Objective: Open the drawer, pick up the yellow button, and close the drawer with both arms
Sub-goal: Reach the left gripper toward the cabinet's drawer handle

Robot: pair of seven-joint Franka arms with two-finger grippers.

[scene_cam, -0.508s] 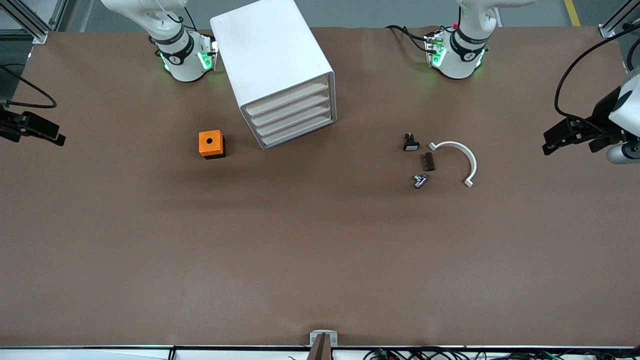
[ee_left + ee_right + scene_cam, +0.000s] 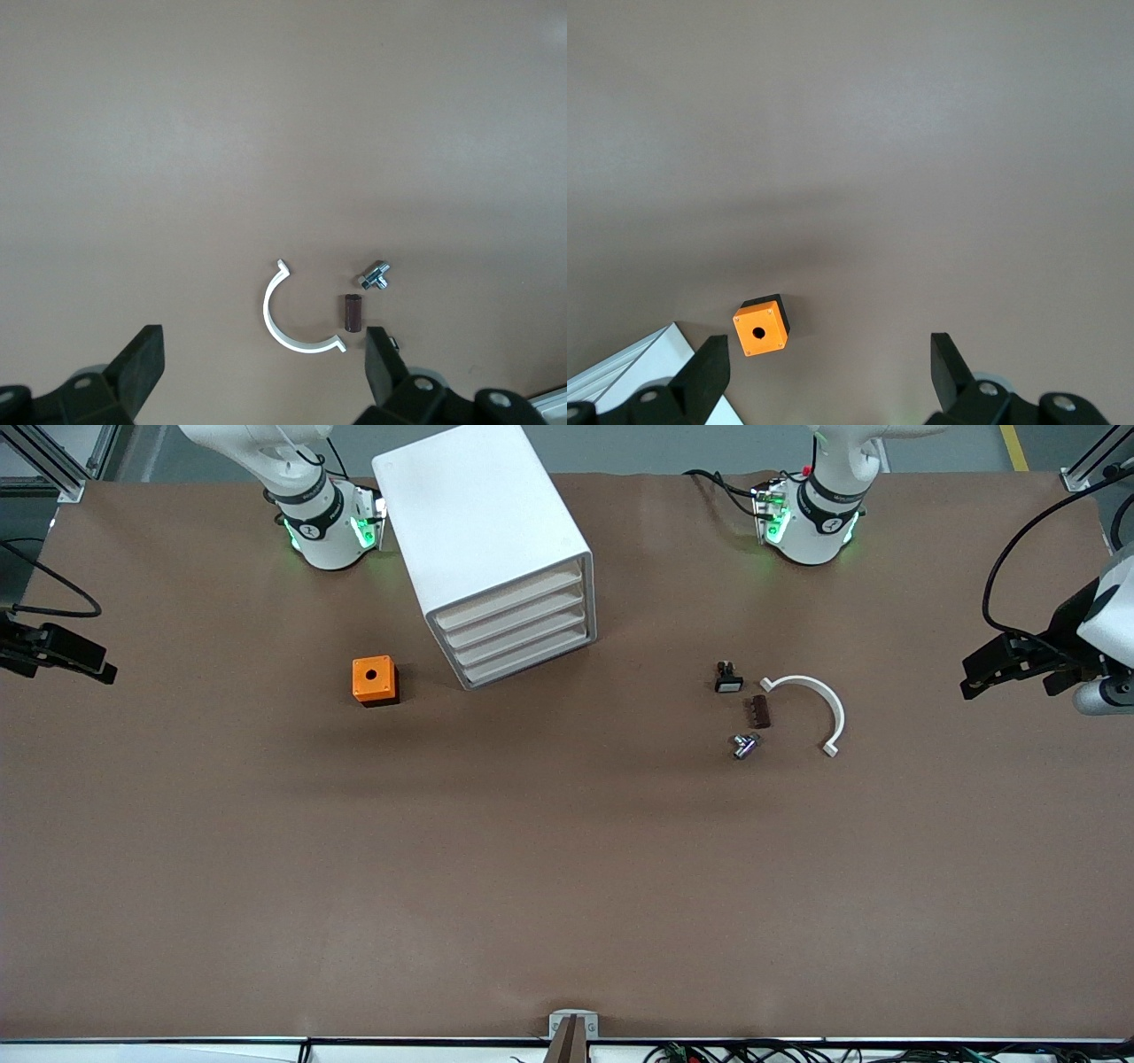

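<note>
Near the table edge where the bases stand, white boxy plastic cabinet (image 2: pixel 490 549) with all four shallow white drawers (image 2: pixel 518 624) closed, button out of sight; over each end edge, left black two-finger gripper (image 2: pixel 982 676) and right black two-finger gripper (image 2: pixel 99 670), spread wide, holding nothing, waiting.

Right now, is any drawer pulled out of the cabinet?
No. In the front view all four drawers sit flush in the white cabinet, and both pincers hang open at the table's ends.
</note>
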